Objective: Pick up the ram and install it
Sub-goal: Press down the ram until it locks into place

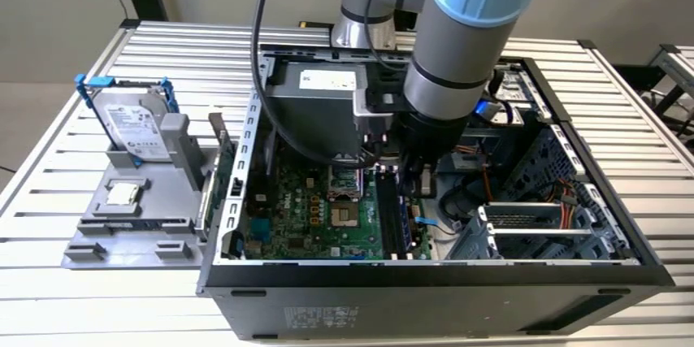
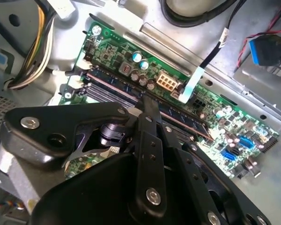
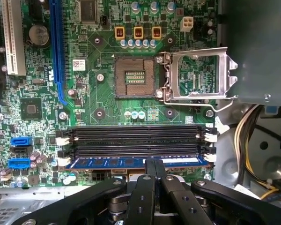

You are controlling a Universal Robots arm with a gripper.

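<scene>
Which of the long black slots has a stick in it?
The slot nearest the gripper. The blue ram sits in it, right under the fingertips. The other three slots beside it are bare and black.

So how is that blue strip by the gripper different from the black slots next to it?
The ram is a blue stick filling its slot, with the gripper at its edge; the black slots are empty dark channels. All lie parallel on the motherboard with white end clips.

**A:** where's the arm (image 1: 461,46) at rn?

**B:** coming straight down from the top in the exterior view, wrist vertical. gripper (image 3: 153,165) points down, both black fingers (image 3: 146,187) pressed together, basically no gap between the tips.
</scene>
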